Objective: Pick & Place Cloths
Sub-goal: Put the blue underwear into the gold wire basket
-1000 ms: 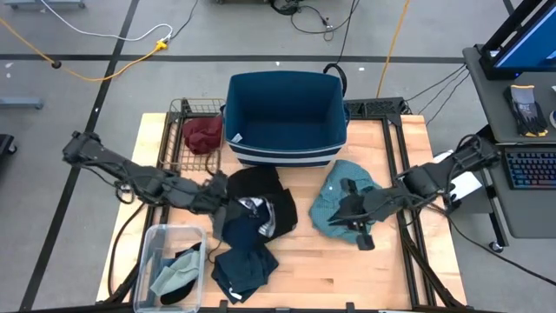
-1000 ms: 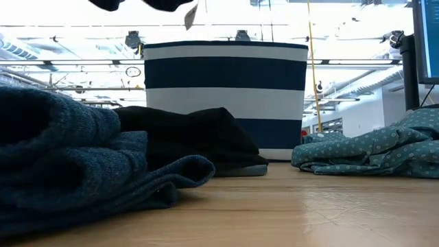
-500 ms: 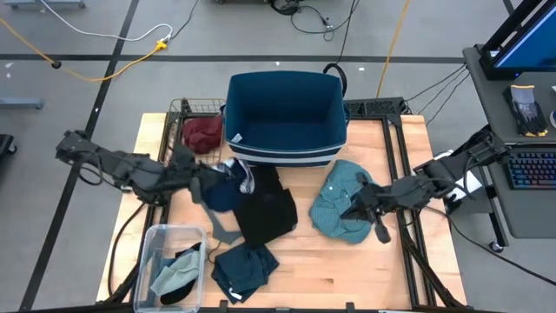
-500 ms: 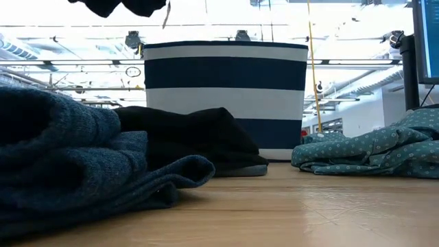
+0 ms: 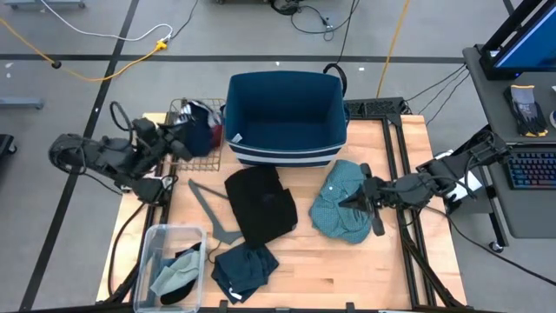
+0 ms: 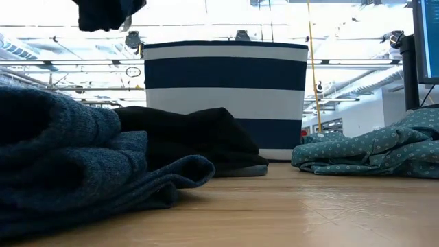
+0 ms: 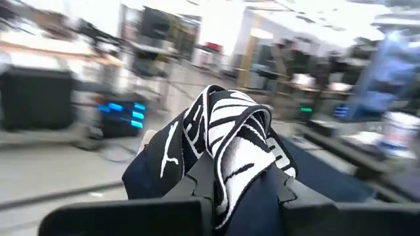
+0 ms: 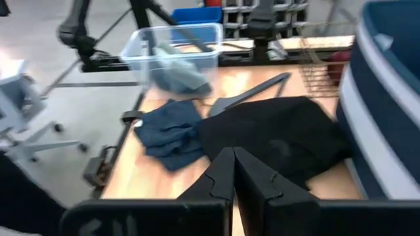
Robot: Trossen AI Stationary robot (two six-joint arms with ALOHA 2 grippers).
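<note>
Cloths, soft and light by the look of them; each should drape and bunch when lifted, so a pinch on a raised fold or bunched ridge seems the best hold, not a flat edge.

Left gripper [image 5: 178, 139], upper left of the high view, over the wire rack [image 5: 174, 155] beside the blue bin [image 5: 287, 117]. Its fingers [image 7: 200, 183] are clamped on the navy cloth with white print [image 7: 223, 151], which hangs bunched in the grip; in the low view the same cloth shows as a dark bundle at upper left, clear of the table.

Right gripper [image 5: 356, 196], right of centre, at the teal checked cloth [image 5: 340, 213]. Fingers [image 8: 226, 174] pressed together. Whether any fabric is pinched between them cannot be told; the wrist view shows none.

Remaining cloths:
- black cloth [image 5: 259, 202], centre of the table [image 5: 382, 269]
- dark teal cloth [image 5: 243, 269], lower centre
- pale green cloth [image 5: 174, 274] in the clear tub [image 5: 152, 239], lower left

Grey hanger [image 5: 208, 209] lies beside the black cloth.
</note>
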